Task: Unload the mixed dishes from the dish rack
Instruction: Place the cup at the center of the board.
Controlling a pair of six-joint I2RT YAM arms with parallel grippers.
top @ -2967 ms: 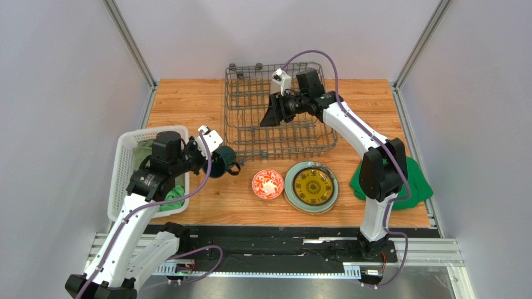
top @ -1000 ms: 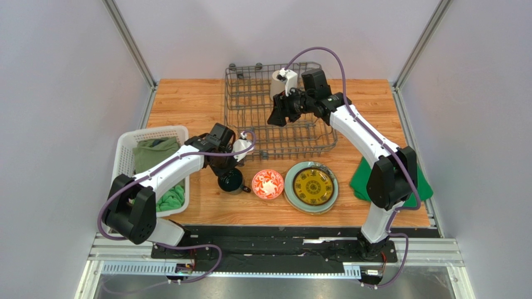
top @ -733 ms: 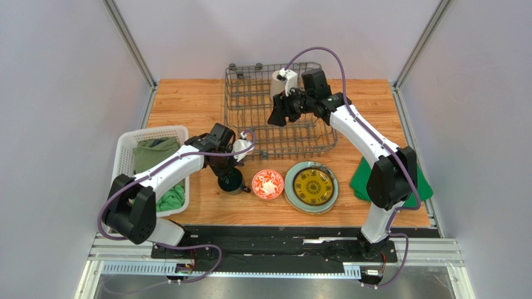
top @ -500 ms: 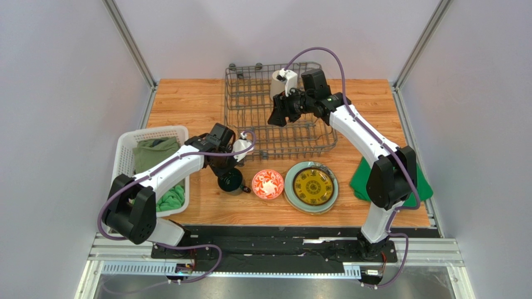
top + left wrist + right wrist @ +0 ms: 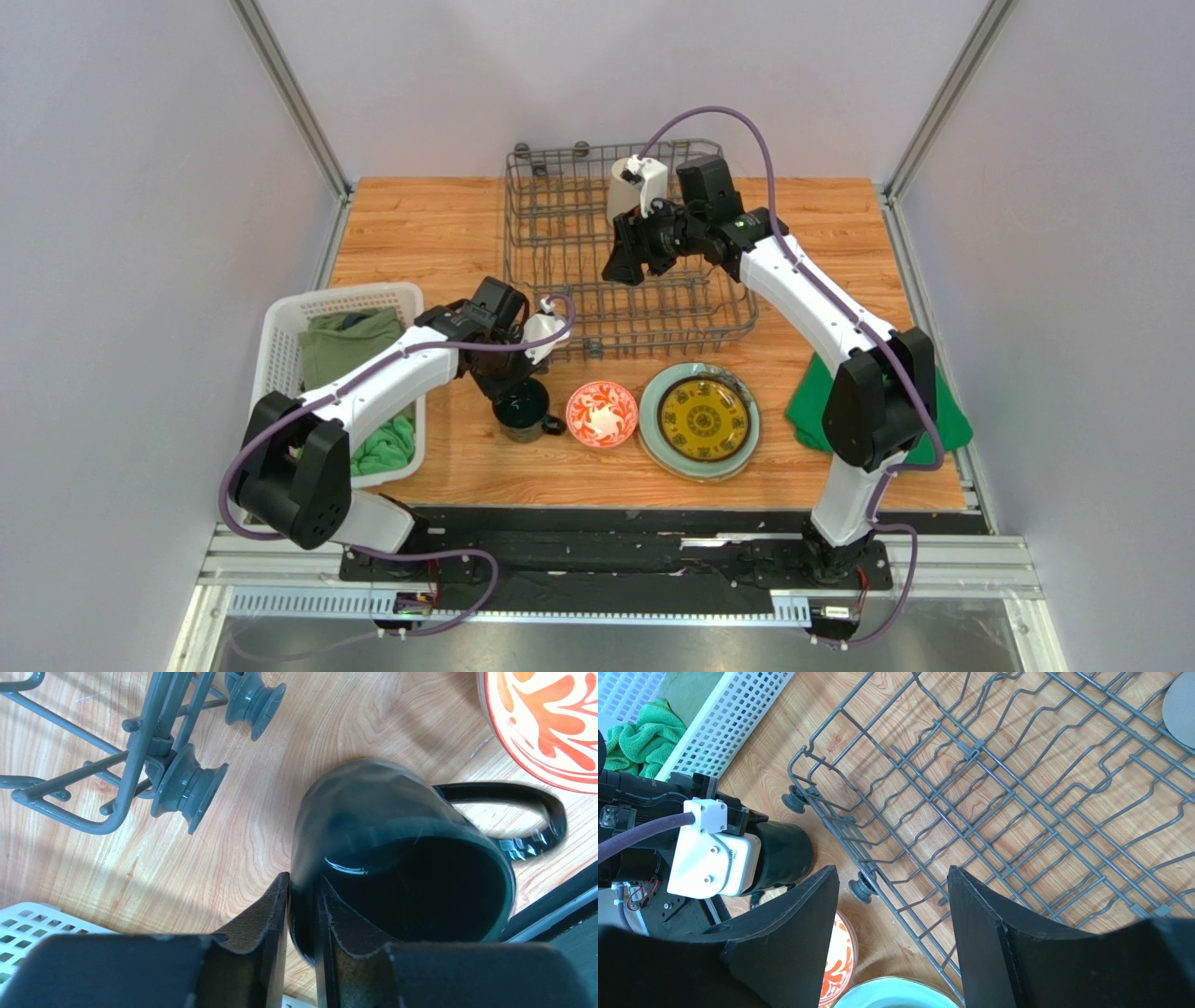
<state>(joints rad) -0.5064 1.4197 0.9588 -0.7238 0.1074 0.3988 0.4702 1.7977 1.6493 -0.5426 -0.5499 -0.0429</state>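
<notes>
The mug (image 5: pixel 393 833), just let go at its rim by the left gripper (image 5: pixel 302 889), was near the bench's near edge beside the bowl (image 5: pixel 602 415) and stacked plates (image 5: pixel 700 419). The right gripper (image 5: pixel 892 875) hung spread over the dish rack (image 5: pixel 631 350), which looked almost unloaded; one beige shape (image 5: pixel 1181 700), likely the tumbler, was left

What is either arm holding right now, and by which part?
The left claw has just let go of the dark teal mug at its rim wall, one finger inside. The right claw is open, holding nothing.
</notes>
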